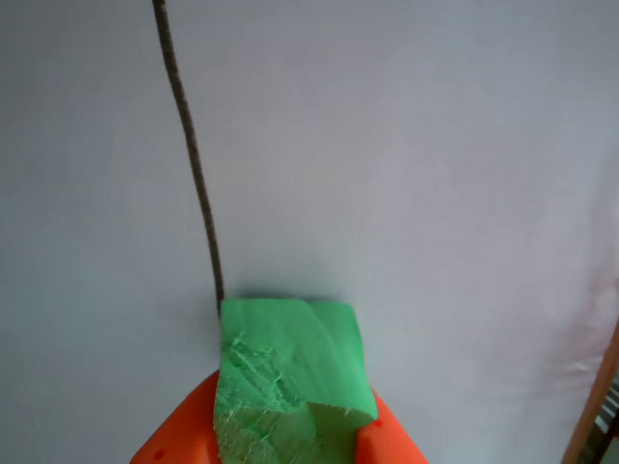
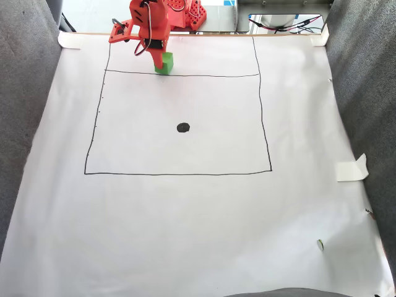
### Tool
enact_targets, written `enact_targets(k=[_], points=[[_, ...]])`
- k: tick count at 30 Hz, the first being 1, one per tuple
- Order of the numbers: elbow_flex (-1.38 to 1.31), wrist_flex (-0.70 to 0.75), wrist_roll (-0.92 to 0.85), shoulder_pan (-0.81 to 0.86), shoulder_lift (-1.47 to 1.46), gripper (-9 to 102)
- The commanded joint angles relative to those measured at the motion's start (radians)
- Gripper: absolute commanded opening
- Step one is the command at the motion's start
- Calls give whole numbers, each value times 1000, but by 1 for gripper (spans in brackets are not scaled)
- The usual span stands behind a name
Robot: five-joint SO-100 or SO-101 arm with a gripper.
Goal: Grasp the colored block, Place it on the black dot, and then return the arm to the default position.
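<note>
The colored block (image 1: 290, 377) is a bright green foam cube with scuffed faces, held between two orange fingers (image 1: 179, 435) at the bottom of the other view. In the fixed view the block (image 2: 164, 63) sits at the top of the white sheet on the upper drawn line, under the orange arm (image 2: 148, 25). My gripper (image 2: 162, 57) is shut on the block. The black dot (image 2: 183, 127) lies near the middle of the drawn rectangle, well below the block and slightly to its right.
A thin dark drawn line (image 1: 191, 155) runs up from the block in the other view. Grey fabric walls (image 2: 25, 93) flank the white sheet (image 2: 185, 216). A folded tape piece (image 2: 351, 168) sits at the right edge. Cables and hardware (image 2: 278, 21) lie behind the sheet.
</note>
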Motion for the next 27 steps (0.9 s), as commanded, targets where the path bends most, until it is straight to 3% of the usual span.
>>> enact_targets(k=[1,14,27], points=[[-3,-2,8,-6,29,0],[-360,259,109,-130,-104,0],[-979,568,344,-321,-434,0]])
